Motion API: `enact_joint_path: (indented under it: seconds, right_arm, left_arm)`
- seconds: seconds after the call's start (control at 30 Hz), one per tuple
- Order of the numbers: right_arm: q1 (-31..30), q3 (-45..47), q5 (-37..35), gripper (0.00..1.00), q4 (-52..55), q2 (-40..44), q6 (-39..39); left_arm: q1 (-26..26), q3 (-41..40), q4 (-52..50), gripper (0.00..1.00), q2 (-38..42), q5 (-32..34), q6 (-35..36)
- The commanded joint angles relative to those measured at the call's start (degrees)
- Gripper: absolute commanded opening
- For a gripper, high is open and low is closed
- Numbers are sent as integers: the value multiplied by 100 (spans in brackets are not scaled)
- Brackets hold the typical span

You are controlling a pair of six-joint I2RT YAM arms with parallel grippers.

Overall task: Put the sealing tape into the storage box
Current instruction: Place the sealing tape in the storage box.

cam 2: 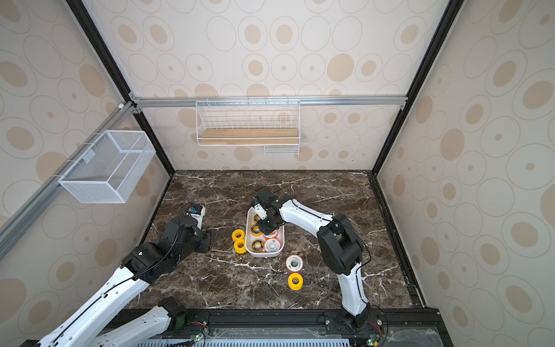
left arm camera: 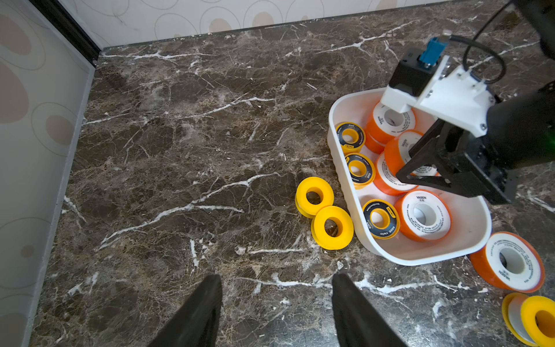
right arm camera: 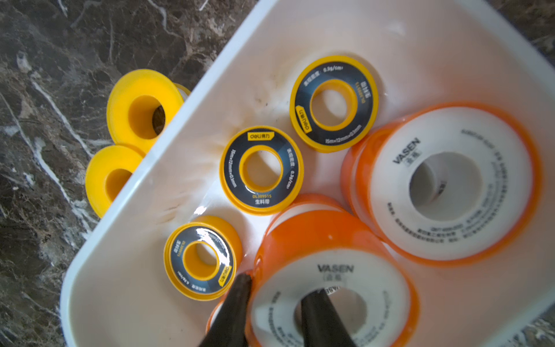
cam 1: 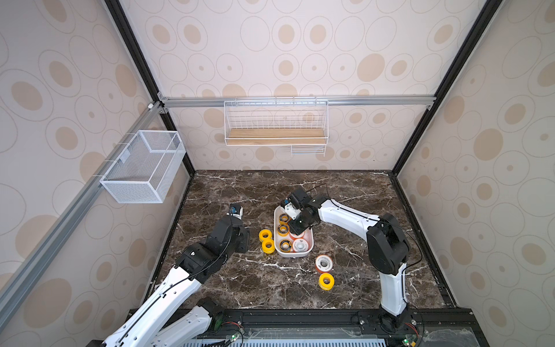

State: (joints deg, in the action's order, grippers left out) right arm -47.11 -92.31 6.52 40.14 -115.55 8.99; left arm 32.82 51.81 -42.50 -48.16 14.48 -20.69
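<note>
Right wrist view: right hand [right arm camera: 279,287] pinching orange-rimmed sealing tape [right arm camera: 336,267], one finger [right arm camera: 318,318] inside its centre hole, in storage box [right arm camera: 420,45].
Left hand [left arm camera: 277,279]: spread, empty, above worktop [left arm camera: 180,150].

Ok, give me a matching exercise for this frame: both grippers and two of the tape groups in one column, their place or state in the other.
1. left gripper
2. right gripper
3. black-ringed spools
4. plain yellow pair

A. lying flat inside the storage box
B. shut on an orange-rimmed spool, one finger in its centre hole
C. on the table, just outside the box
D. open, nothing between its fingers

Pairs: 1-D, 2-B, 3-A, 4-C
</note>
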Motion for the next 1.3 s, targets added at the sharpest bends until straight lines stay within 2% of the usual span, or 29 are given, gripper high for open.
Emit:
enact_joint_path:
  seconds: [0.0, 0.27, 0.7, 0.87, 1.07, 1.27]
  right_arm:
    - [-66, -198, 6, 25, 187, -210, -60]
    - [-70, -269, -26, 25, 245, -400, -53]
    - [-78, -240, -476, 29, 415, -433, -7]
    - [-70, -288, -575, 34, 502, -451, 8]
    - [-72, -265, -616, 50, 509, -336, 20]
    - [-70, -100, -421, 53, 306, 43, 75]
  left_arm:
    - [-40, 75, -109, 62, 62, 29, 60]
    - [-42, 75, -105, 63, 61, 29, 62]
    - [-62, 75, -109, 62, 52, 20, 64]
    - [-64, 75, -109, 63, 61, 20, 60]
    - [-71, 76, -105, 62, 50, 11, 63]
    - [-73, 75, -107, 63, 61, 11, 63]
